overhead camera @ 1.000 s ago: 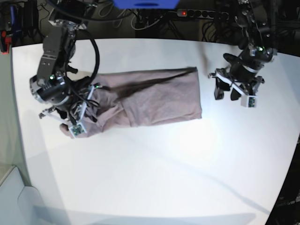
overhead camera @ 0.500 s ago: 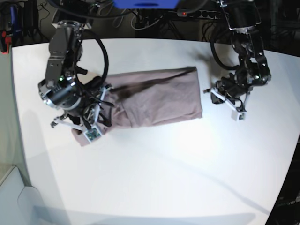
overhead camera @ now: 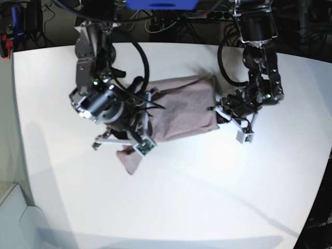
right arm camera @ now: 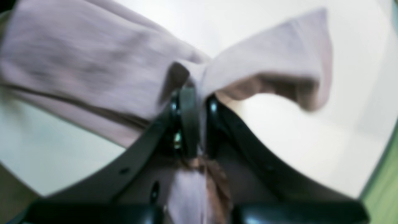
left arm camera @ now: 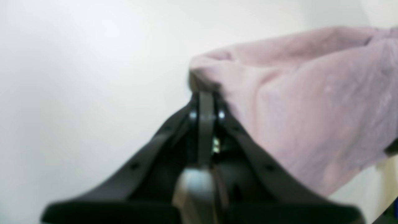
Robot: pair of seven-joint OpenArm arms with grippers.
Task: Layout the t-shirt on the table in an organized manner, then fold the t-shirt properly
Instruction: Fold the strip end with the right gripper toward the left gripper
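The mauve t-shirt lies bunched in a narrow band on the white table. My right gripper, on the left of the base view, is shut on the t-shirt's left end. In the right wrist view the cloth runs between its fingers and a flap hangs off to the right. My left gripper sits at the shirt's right lower corner. In the left wrist view this gripper is shut, with the lifted corner of the t-shirt at its tips.
Dark cables and a power strip run behind the table's far edge. A blue object hangs at the top centre. A red item sits off the table at the far left.
My right gripper has carried the shirt's left end to the right, bunching the cloth shorter. My left gripper moved left to the shirt's right corner and went from open to shut.
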